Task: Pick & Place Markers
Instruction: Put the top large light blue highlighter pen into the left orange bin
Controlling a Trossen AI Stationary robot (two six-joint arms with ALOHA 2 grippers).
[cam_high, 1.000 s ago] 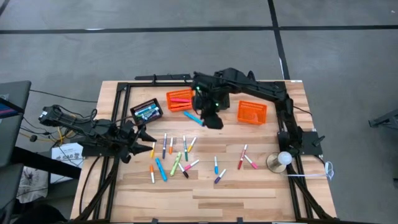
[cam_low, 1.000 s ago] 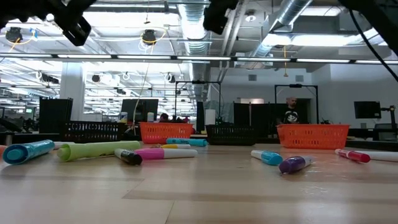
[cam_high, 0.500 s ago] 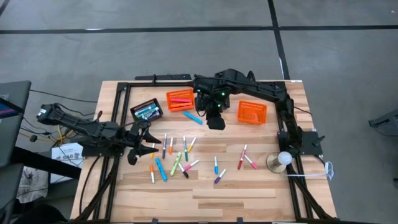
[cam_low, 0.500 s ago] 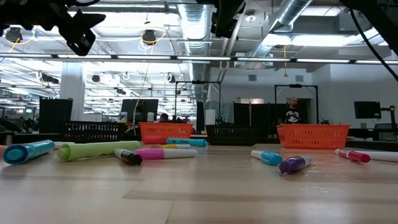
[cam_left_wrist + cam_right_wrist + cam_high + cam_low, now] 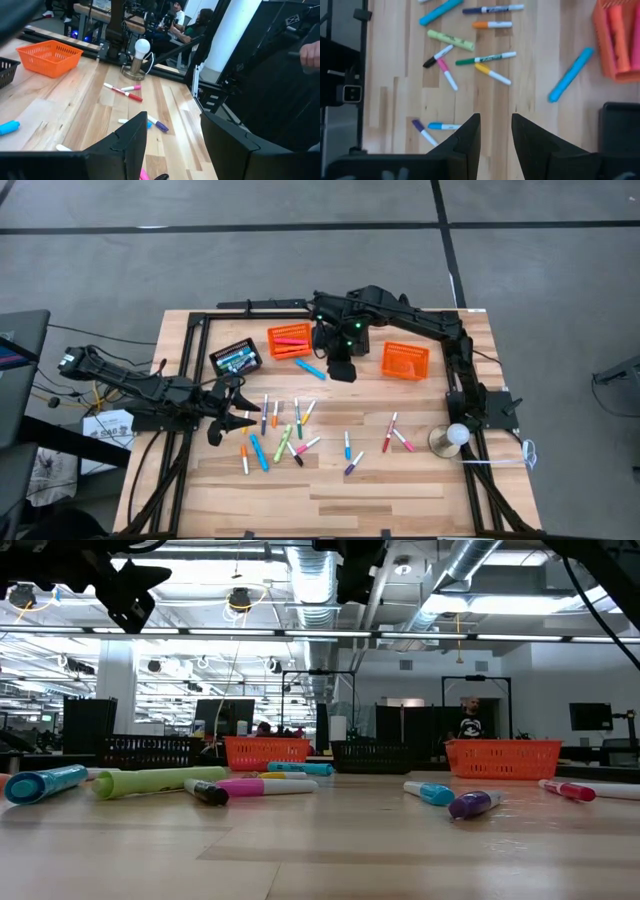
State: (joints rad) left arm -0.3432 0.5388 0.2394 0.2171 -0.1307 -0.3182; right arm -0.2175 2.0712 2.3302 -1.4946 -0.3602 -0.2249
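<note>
Several markers lie flat and scattered on the wooden table, with a few more toward the right. A light blue marker lies beside the orange basket, which holds pink and orange markers. My right gripper hovers high over the table near that basket, pointing steeply down, open and with nothing between its fingers. My left gripper stands open and level at the table's left, just short of the scattered markers, and it too has nothing between its fingers.
A black basket with markers stands at the far left. A second orange basket stands at the far right. A lamp with a white bulb stands by the right arm's base. People are in the room beyond the table.
My left arm has reached a little toward the table's right, bringing its gripper closer to the scattered markers. My right gripper has rolled slightly over the same spot. No marker has moved.
</note>
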